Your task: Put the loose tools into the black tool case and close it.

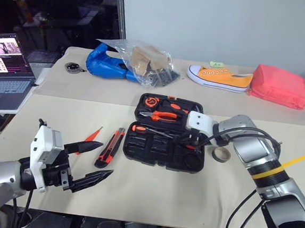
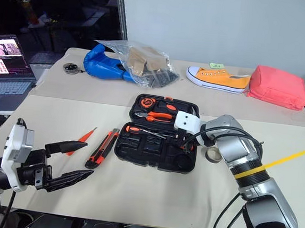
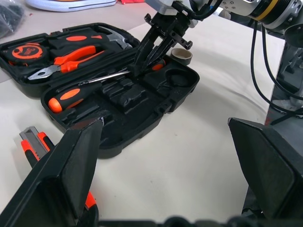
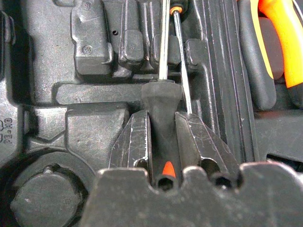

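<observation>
Screwdrivers first: the right gripper [image 3: 150, 51] pinches one black-and-orange screwdriver [image 4: 162, 106] by its handle inside the black tool case [image 1: 138, 150], apparently seating it in a recess; a second [image 3: 71, 97] lies just beyond; left gripper [image 1: 92, 163] hangs spread and empty, utility knife [image 1: 110, 147] and small orange screwdriver [image 1: 92, 135] just ahead, two still loose.

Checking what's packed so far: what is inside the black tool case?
The black tool case holds pliers, a tape measure and two screwdrivers, one gripped by the right gripper, which covers its handle.
</observation>
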`<action>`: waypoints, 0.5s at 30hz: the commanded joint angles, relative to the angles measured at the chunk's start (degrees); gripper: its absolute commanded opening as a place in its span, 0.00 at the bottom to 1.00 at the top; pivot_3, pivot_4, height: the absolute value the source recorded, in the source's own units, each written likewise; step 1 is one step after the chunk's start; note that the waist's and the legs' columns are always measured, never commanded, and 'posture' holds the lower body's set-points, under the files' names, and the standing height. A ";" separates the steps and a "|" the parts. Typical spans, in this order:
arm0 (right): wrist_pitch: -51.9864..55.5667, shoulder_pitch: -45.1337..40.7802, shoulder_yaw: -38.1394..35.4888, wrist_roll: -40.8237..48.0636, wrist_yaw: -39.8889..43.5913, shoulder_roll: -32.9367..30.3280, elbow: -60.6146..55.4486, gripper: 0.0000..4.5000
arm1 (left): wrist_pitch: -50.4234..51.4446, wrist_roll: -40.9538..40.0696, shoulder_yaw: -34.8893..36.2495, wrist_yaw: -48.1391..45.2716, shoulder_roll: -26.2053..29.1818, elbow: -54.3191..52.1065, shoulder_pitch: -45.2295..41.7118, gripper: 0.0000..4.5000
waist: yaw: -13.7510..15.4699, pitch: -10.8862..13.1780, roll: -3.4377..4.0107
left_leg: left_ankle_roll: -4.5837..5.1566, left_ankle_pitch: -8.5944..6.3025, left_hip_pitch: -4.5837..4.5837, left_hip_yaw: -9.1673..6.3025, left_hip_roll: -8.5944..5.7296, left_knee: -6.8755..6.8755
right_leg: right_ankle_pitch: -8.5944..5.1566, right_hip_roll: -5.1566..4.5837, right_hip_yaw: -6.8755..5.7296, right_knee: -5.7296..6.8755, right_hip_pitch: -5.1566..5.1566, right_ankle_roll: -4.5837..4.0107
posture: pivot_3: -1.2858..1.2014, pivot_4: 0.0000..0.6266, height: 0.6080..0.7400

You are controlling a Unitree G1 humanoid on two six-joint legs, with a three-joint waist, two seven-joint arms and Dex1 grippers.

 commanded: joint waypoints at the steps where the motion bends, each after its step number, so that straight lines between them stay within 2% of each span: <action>1: -2.67 0.05 -0.80 1.53 2.57 -0.68 -2.69 0.10 | -1.23 -0.48 0.53 0.04 -0.09 -1.54 0.43 1.00 | -0.02 0.00 0.00 | 0.00 0.00 -0.01 0.00 0.00 0.00 | 0.00 0.00 0.00 0.00 -0.01 0.00 | 0.52 0.24 1.00; 14: -7.61 -1.62 1.48 -3.12 3.25 -0.60 1.11 0.10 | -1.18 -0.67 0.36 0.46 -0.16 -2.20 0.82 1.00 | 0.01 0.00 0.00 | 0.00 0.00 -0.05 0.00 0.00 -0.02 | 0.00 0.01 0.00 0.00 -0.05 0.00 | 0.52 0.24 1.00; 15: -7.72 -1.75 1.20 -2.78 3.62 -0.65 1.11 0.32 | -1.16 -0.70 0.39 0.50 -0.17 -2.25 0.88 1.00 | 0.02 0.00 0.00 | 0.00 0.00 -0.04 0.00 0.00 -0.02 | 0.00 0.01 -0.01 0.00 -0.05 0.00 | 0.52 0.24 1.00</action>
